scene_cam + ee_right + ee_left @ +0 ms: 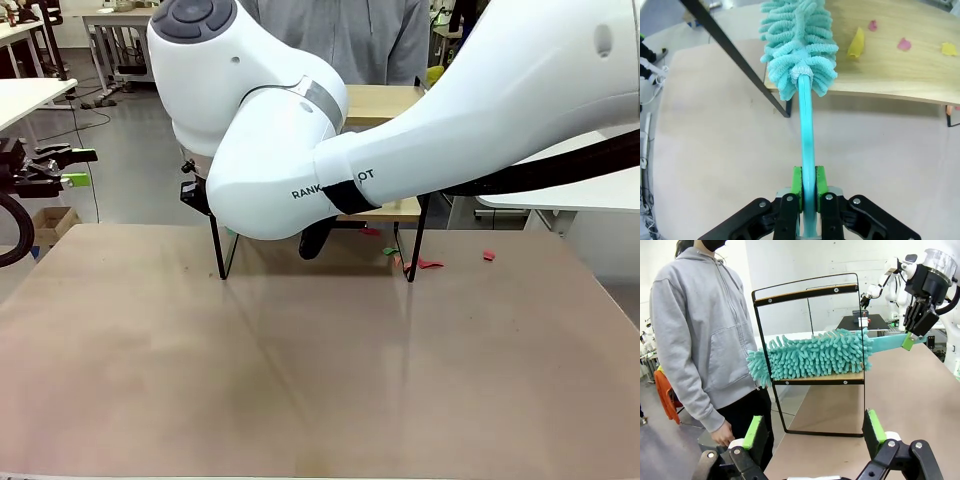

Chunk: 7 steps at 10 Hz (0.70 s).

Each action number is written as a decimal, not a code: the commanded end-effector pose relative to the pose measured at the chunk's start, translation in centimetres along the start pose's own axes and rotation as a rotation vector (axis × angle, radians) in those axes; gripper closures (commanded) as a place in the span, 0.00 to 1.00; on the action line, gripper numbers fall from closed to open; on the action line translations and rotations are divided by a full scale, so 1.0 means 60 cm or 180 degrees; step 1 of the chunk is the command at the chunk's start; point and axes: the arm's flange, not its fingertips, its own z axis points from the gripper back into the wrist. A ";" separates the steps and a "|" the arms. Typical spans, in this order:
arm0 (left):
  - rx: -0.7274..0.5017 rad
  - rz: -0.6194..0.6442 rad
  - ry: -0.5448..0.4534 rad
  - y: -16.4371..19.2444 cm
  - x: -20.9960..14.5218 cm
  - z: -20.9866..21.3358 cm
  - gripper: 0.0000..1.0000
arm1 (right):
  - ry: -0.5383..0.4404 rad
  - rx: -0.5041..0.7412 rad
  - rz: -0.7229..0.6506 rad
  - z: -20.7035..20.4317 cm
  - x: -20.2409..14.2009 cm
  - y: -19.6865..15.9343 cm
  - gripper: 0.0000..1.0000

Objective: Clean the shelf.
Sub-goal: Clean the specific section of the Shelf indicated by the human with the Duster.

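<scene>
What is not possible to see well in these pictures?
- Left wrist view: the duster covers the lower board, so scraps there are hidden.
- Front view: the right arm hides the duster and most of the shelf.
- Right wrist view: the top edge cuts off the upper board.

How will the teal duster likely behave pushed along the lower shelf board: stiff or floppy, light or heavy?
The duster head looks soft: its fluffy strands splay over the shelf board, so it should flex. The thin handle may bow under pressure. Probably light: the right gripper holds it near its end.
</scene>
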 end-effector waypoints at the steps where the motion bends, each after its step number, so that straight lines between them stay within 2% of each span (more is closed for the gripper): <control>1: -0.0013 -0.0018 0.0005 -0.002 0.004 -0.001 0.00 | 0.0128 -0.0117 -0.0099 0.010 0.004 -0.048 0.86; 7: -0.0013 -0.0018 0.0005 -0.002 0.004 -0.001 0.00 | 0.0207 -0.0371 -0.0567 0.035 0.013 -0.218 0.86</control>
